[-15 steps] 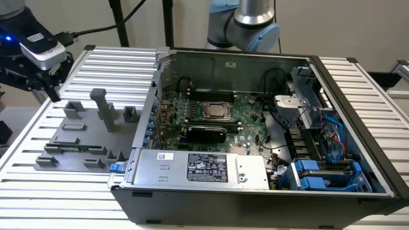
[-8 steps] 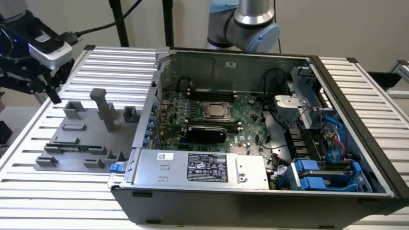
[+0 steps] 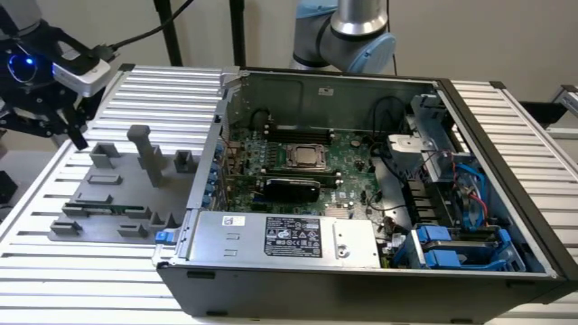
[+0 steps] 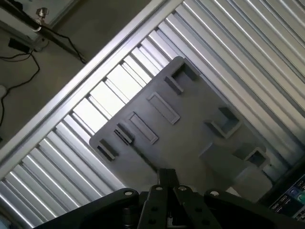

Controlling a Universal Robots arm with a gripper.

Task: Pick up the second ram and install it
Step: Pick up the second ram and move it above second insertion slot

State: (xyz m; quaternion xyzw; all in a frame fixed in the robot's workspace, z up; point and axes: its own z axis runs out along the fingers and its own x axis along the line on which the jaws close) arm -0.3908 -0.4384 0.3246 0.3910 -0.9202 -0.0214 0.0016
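Exterior view, lower left: the second ram (image 3: 113,208) stands on edge in the slotted holders of the grey fixture tray (image 3: 91,183), its upper long edge exposed for grasping. At upper left the gripper (image 3: 72,132) hovers well apart from it. Its fingers are pressed together and empty, with open ribbed table (image 3: 72,271) around.

I get soft, even light from overhead in the exterior view. The table (image 3: 505,135) reads pale and bright, with no hard shadows on it. The inside of the computer case (image 3: 361,95) is dimmer, and its near outer wall falls almost black. A small blue light (image 3: 26,64) glows at the exterior view's left. In the wrist view, glare burns several slats (image 4: 119,81) beside the gray tray (image 4: 181,124) to white. The floor (image 4: 28,76) sits in gloom, and the gripper (image 4: 167,177) shows as a dark shape.
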